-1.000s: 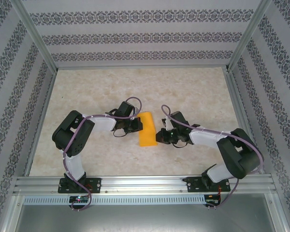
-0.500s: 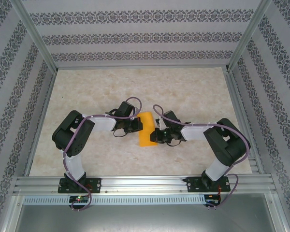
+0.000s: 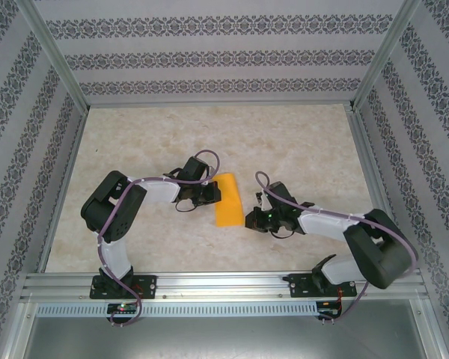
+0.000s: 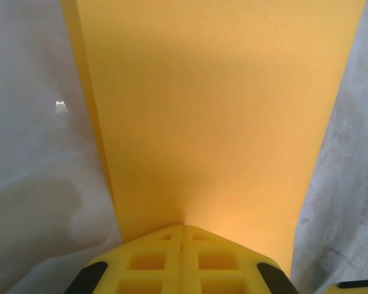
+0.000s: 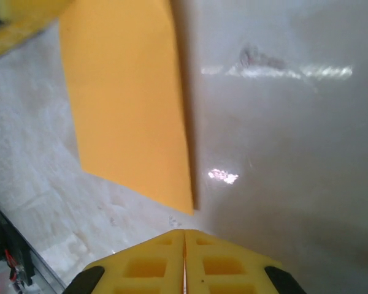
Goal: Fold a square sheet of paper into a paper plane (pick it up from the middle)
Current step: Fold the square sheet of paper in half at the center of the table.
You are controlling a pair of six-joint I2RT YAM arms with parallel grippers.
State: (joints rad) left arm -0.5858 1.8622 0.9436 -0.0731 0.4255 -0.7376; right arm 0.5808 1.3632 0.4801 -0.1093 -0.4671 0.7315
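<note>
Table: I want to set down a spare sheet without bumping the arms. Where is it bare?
The far half of the table, between the orange paper and the back wall, lies bare; so does the strip from the paper to the near rail. The middle is crowded: the left gripper and right gripper flank the paper.

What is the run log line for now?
paper: folded, lying flat | left end effector: shut, at paper's edge | right end effector: shut, near paper's corner

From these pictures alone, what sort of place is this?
Probably a lab robot cell: an aluminium frame with patterned walls encloses a marble-look table, with the left arm and right arm bolted to a rail.
</note>
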